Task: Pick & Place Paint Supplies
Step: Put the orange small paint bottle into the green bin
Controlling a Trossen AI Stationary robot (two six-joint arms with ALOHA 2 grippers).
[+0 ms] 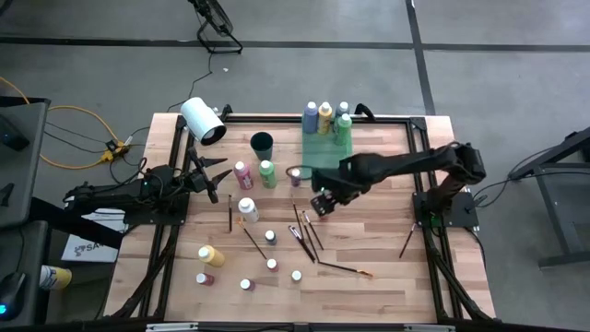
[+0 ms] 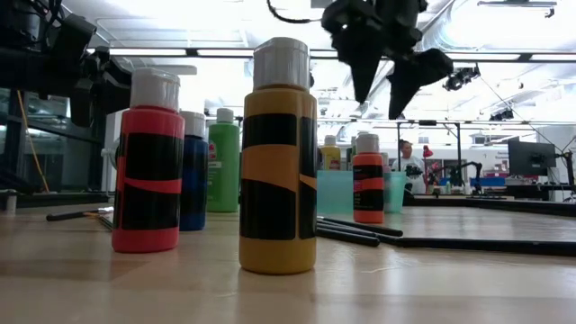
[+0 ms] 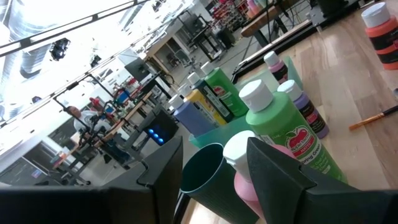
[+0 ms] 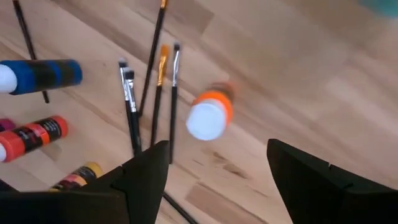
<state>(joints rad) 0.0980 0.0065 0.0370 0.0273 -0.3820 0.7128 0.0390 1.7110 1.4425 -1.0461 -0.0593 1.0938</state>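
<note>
Above the brushes (image 1: pixel 307 235) your right gripper (image 1: pixel 320 204) hovers, fingers spread and empty. Your left gripper (image 1: pixel 217 178) waits half-spread beside the pink bottle (image 1: pixel 242 174).

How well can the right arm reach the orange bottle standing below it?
Probably yes: the right gripper hangs open above the orange bottle, with nothing between them; the brushes lie just beside it.

I see small white-capped paint bottles (image 1: pixel 268 172) scattered upright over the wooden table: a pink one (image 1: pixel 242 174) beside a green one, a yellow one (image 1: pixel 210 255) standing near the front left, an orange one (image 4: pixel 210 114) standing alone. More bottles (image 1: pixel 325 118) stand in the green tray at the back. Thin dark brushes (image 1: pixel 306 234) lie loosely crossed mid-table (one (image 1: pixel 407 240) apart, far right).
</note>
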